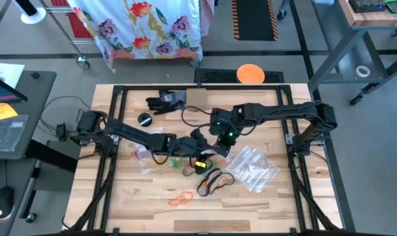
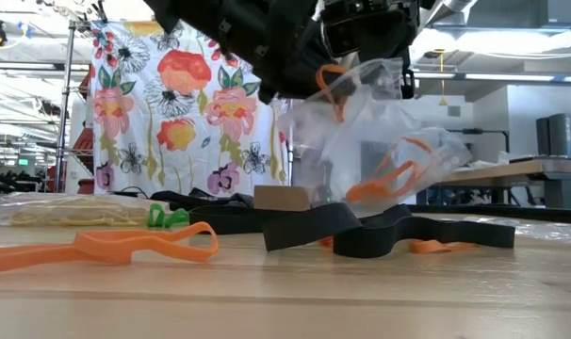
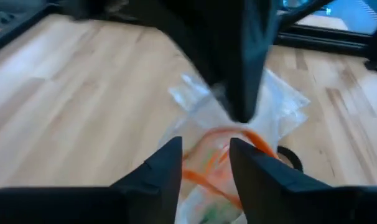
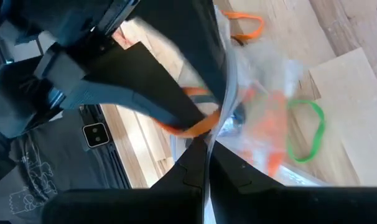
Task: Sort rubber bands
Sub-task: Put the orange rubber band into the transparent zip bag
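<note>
Right pincer (image 4: pixel 207 158) clenched on clear plastic zip bag (image 2: pixel 380 132); left pincer (image 3: pixel 206 152) parted around thin orange rubber bands (image 3: pixel 219 163) above wooden worktop (image 1: pixel 251 210).

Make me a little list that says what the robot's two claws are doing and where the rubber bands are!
Left claw: open, over the bag's mouth, an orange band just beyond its fingers
Right claw: shut on the clear bag, holding it up off the table
Inside the bag: orange bands
On the table: orange bands, dark bands, a green band
Other bags: a pile of clear bags lying on the table
</note>
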Motion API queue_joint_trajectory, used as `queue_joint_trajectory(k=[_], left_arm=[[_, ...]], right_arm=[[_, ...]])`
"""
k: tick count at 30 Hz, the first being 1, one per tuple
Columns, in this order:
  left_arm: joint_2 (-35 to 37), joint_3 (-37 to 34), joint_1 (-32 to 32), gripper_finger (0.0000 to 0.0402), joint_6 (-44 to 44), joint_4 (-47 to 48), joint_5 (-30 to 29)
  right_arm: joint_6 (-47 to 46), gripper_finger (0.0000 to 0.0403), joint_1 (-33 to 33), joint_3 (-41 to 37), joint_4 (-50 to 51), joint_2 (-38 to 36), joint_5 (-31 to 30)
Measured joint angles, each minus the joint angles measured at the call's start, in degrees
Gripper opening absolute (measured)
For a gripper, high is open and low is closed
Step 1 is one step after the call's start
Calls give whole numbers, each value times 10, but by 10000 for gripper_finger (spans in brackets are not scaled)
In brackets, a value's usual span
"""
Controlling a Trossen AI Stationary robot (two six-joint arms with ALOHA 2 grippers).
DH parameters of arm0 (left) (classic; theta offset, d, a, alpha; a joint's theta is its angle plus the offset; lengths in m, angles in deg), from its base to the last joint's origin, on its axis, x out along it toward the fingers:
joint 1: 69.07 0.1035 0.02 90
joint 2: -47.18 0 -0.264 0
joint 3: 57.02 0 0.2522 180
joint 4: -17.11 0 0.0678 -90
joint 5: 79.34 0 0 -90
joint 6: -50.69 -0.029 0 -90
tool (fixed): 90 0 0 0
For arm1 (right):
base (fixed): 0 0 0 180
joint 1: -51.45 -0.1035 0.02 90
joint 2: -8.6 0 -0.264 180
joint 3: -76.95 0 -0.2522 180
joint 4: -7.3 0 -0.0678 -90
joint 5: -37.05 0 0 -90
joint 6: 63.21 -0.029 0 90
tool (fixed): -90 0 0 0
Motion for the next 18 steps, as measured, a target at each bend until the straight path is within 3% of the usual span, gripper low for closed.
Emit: queue_joint_trajectory(k=[9, 18], left_arm=[[61, 1, -5, 134, 21, 107, -86], [68, 0, -12, 132, 19, 118, -139]], right_arm=[[0, 5, 0, 1, 2, 0, -3], [0, 5, -1, 1, 1, 0, -3]])
